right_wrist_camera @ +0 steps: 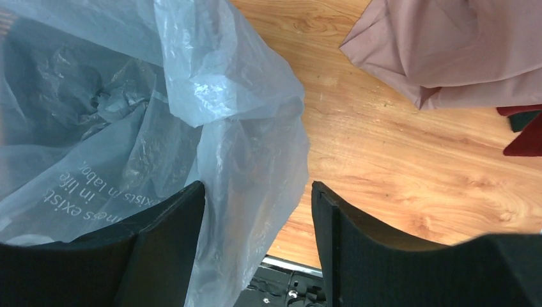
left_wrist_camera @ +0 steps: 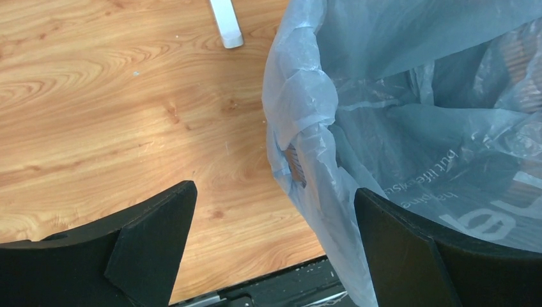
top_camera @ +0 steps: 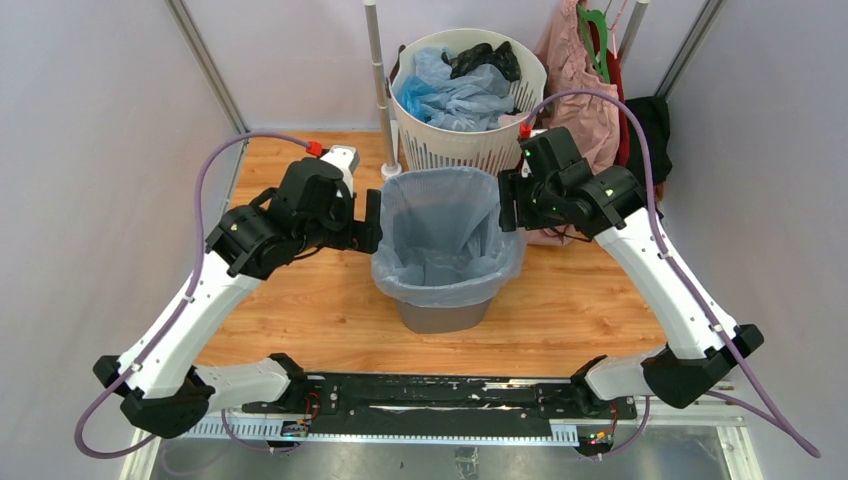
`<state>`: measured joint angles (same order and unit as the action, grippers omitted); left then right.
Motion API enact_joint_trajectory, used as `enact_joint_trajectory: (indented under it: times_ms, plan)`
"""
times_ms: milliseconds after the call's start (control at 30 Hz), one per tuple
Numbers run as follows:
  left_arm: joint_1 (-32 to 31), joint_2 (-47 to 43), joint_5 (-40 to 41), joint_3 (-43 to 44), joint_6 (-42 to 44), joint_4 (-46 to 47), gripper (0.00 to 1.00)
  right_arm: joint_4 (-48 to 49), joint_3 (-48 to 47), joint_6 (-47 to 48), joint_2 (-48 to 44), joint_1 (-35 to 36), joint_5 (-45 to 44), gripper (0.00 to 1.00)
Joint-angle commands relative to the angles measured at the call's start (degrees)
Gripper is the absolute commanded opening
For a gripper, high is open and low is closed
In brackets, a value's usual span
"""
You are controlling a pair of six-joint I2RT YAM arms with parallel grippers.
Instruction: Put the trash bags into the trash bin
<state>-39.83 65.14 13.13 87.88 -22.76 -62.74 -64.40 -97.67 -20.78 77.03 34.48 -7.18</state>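
Observation:
The dark grey trash bin (top_camera: 440,318) stands in the middle of the wooden table. A pale blue see-through trash bag (top_camera: 445,225) lines it, its mouth folded over the rim. My left gripper (top_camera: 370,222) is at the bin's left rim. In the left wrist view it (left_wrist_camera: 275,188) is open wide, with the bag's edge (left_wrist_camera: 307,115) between the jaws near the right finger and a bit of the bin's mesh (left_wrist_camera: 295,163) showing. My right gripper (top_camera: 505,200) is at the right rim. In the right wrist view it (right_wrist_camera: 257,185) is open, with the bag's folded edge (right_wrist_camera: 249,128) hanging between the jaws, unclamped.
A round white slotted basket (top_camera: 470,145) behind the bin holds more blue plastic (top_camera: 450,95) and dark items. A white pole (top_camera: 378,80) stands left of it. A pink garment (top_camera: 580,80) hangs at the back right and also shows in the right wrist view (right_wrist_camera: 447,45).

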Motion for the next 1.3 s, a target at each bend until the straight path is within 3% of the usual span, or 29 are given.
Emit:
enact_joint_trajectory:
  times_ms: [0,267,467,667,767,867,1000,1267]
  plan:
    - [0.3,0.5,0.1,-4.0,-0.8,5.6,0.99,3.5,2.9,-3.9,-0.4,1.6,-1.6,0.65]
    - [0.3,4.3,-3.2,-9.3,-3.4,12.2,0.85,3.8,4.3,-6.9,1.1,5.3,-4.8,0.57]
    - [0.3,6.1,-2.7,-9.5,-3.7,13.8,0.81,3.6,5.9,-8.9,2.2,7.9,-7.0,0.49]
    - [0.3,7.0,-2.5,-10.6,-3.7,14.8,0.75,4.8,8.1,-9.7,2.3,8.2,-7.2,0.24]
    - [0.3,7.3,-2.9,-11.6,-3.7,15.6,0.57,5.1,8.3,-9.6,2.9,8.2,-6.9,0.0]
    - [0.3,7.8,-3.6,-11.5,-3.7,16.3,0.41,5.6,7.7,-9.7,3.6,8.2,-6.3,0.0]
    - [0.3,9.0,-4.5,-9.7,-3.1,16.2,0.28,5.6,6.2,-9.5,4.0,8.2,-7.0,0.0]
    - [0.5,12.8,-3.4,-5.1,-1.5,16.8,0.22,6.5,2.0,-7.9,6.8,6.6,-8.6,0.0]
